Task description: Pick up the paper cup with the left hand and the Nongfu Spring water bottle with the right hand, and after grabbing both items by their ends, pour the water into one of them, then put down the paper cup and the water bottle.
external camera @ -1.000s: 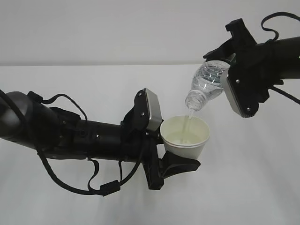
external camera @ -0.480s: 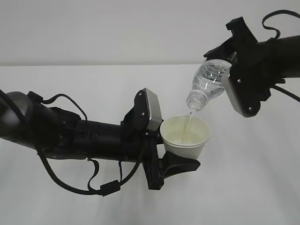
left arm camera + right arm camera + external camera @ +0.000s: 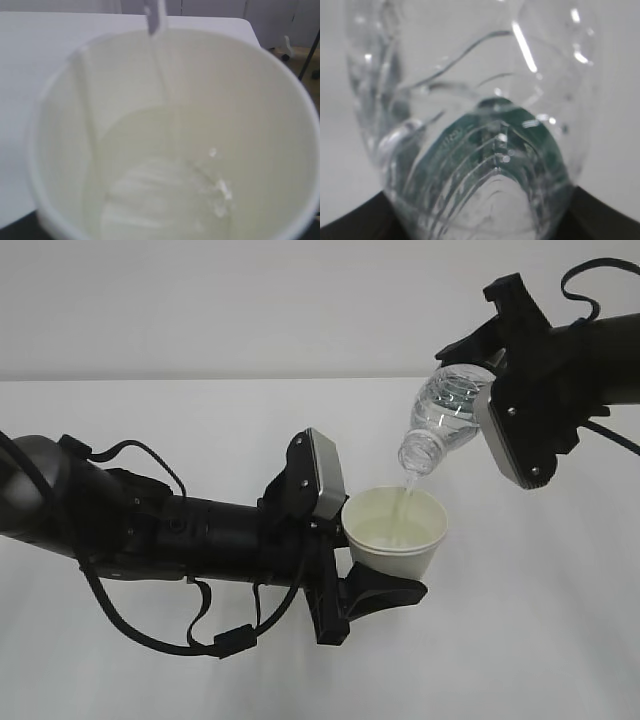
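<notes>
My left gripper (image 3: 375, 550) is shut on the white paper cup (image 3: 396, 532), which it holds upright above the table by its lower part. Up close, the cup (image 3: 280, 125) fills the left wrist view, with water (image 3: 160, 200) pooled in its bottom. Up at the right, my right gripper (image 3: 482, 390) is shut on the base end of the clear Nongfu Spring water bottle (image 3: 445, 415). The bottle tilts mouth-down over the cup. A thin stream of water (image 3: 405, 490) falls from its mouth into the cup. The bottle's ribbed wall and green label (image 3: 470, 145) fill the right wrist view.
A white table (image 3: 540, 640) lies under both arms, with a pale wall behind it. Black cables (image 3: 150, 635) hang from the left arm close to the table surface.
Water keeps running from the bottle into the cup. The bottle's mouth has shifted very slightly up and right. The left arm and cup have stayed still.
</notes>
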You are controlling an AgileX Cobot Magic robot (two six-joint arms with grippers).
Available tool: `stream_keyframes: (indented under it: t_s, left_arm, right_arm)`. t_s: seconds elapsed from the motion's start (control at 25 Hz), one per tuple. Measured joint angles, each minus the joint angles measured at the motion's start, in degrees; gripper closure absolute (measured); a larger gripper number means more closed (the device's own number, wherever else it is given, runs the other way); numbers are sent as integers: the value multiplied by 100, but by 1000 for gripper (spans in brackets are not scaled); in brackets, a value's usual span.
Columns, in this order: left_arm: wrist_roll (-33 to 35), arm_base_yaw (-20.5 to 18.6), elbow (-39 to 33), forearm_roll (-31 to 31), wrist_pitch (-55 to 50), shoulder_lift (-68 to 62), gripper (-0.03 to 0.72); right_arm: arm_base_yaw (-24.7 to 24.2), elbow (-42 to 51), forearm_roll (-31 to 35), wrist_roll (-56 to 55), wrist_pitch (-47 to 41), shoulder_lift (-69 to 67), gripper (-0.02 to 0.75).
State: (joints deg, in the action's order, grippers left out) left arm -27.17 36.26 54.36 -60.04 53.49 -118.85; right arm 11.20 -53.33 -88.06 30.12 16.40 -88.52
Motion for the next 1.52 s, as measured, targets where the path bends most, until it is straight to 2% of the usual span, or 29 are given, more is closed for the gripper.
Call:
stream_keyframes:
  t_s: [1.52]
  left_arm:
    - [0,0,0,0,-10,0,232]
  right_arm:
    - [0,0,-21,0,0,0,299]
